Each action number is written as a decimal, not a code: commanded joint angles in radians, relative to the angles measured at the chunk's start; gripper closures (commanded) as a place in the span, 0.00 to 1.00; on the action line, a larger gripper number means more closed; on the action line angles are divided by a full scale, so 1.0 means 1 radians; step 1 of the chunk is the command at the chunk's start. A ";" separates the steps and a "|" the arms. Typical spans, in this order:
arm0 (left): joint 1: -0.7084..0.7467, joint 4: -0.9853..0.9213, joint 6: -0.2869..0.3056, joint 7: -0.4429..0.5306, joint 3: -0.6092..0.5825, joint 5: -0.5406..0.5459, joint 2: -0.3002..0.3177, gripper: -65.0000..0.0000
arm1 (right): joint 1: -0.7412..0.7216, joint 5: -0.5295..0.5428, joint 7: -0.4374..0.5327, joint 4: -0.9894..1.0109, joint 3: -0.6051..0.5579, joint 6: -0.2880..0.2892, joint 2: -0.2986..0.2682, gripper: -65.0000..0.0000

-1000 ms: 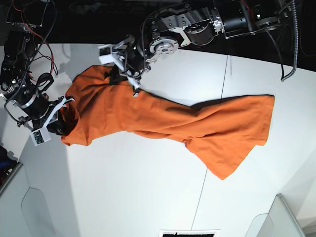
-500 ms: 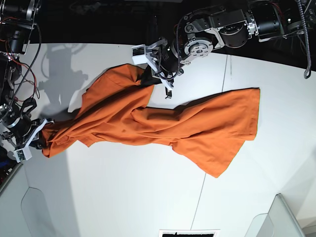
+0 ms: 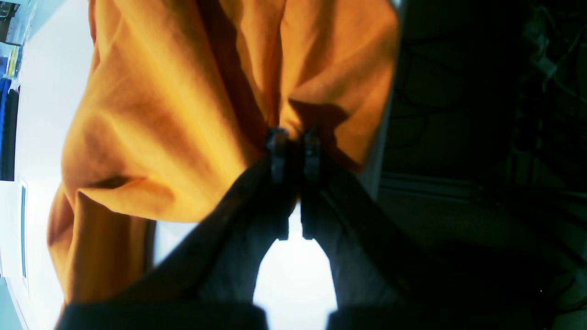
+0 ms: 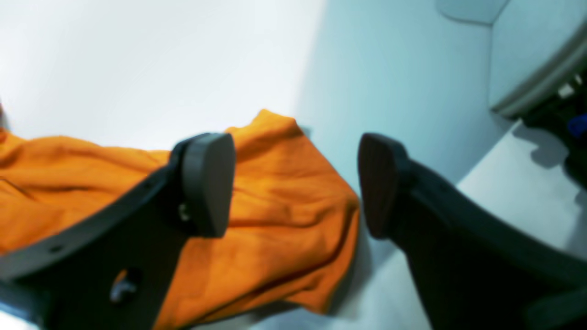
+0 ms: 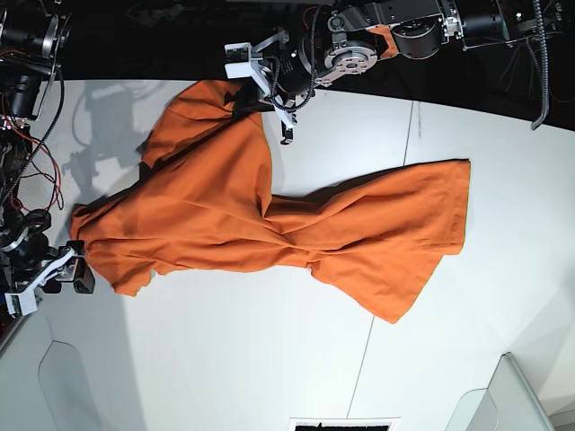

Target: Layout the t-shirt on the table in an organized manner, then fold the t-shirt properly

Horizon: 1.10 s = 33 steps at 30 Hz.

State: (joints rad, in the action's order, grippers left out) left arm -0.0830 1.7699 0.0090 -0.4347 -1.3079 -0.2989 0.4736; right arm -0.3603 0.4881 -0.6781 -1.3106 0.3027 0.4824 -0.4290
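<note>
The orange t-shirt (image 5: 269, 215) lies stretched across the white table (image 5: 269, 359), twisted and bunched near its middle. My left gripper (image 5: 244, 101) is at the table's far edge, shut on a fold of the shirt. In the left wrist view its fingertips (image 3: 278, 142) pinch the orange fabric (image 3: 183, 114). My right gripper (image 5: 76, 274) hovers well above the table at the left edge, open, just off the shirt's near-left corner. In the right wrist view its pads (image 4: 206, 183) stand wide apart with nothing between them. The shirt (image 4: 284, 220) lies on the table under them.
A thin dark seam (image 5: 364, 359) crosses the table. Translucent corner guards stand at the near left (image 5: 63, 377) and near right (image 5: 503, 395). A printed sheet (image 5: 346, 424) lies at the front edge. Cables and arm hardware (image 5: 27, 108) hang at the far left.
My right gripper has opened and let go of the shirt's left corner. My left gripper has carried its hold left and toward the far edge, spreading the upper part of the shirt wider.
</note>
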 commanded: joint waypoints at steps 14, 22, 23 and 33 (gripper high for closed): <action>-0.016 0.083 -0.026 -0.037 0.024 0.102 -0.018 0.68 | 0.092 0.238 -0.138 -0.044 0.054 0.106 0.218 0.36; -0.016 0.370 -0.305 -0.146 0.168 -0.045 0.125 0.68 | 0.158 0.225 -0.143 -0.184 0.053 0.104 0.300 0.36; -0.017 0.383 -0.305 -0.146 0.198 -0.042 0.140 0.68 | 0.159 0.222 -0.145 -0.187 0.052 0.101 0.300 0.37; -0.017 0.120 -0.226 -0.110 0.629 0.243 0.156 0.72 | 0.196 0.243 -0.227 -0.186 0.051 0.102 0.299 1.00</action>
State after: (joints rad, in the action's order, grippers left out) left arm -0.0856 1.8755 -0.2028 -0.5549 -0.6834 -0.0410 0.6243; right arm -0.1490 0.7143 -0.9249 -1.4799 0.3519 0.5770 -0.1211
